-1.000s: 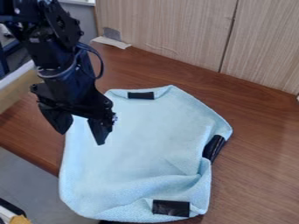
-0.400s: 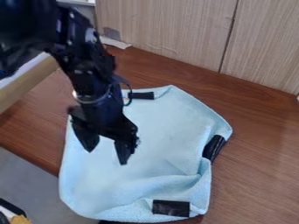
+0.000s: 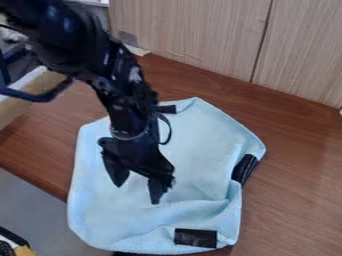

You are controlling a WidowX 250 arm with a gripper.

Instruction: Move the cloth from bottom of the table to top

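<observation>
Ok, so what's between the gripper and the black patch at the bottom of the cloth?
Just the pale blue cloth, with some wrinkles, lies between the gripper and that black patch in the camera view.

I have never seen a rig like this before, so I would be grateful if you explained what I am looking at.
The black machine is a robot arm, coming in from the upper left. At its lower end is the hand, whose two fingers stand apart over the cloth; it appears to hold nothing. The view is from a fixed camera looking down at a slant.

The light blue cloth lies on a brown wooden table, with its lower left part reaching past the table's edge. It is rumpled toward the bottom right and has black patches at its top, right and bottom edges. Behind the table stand pale wood-grain panels.
</observation>
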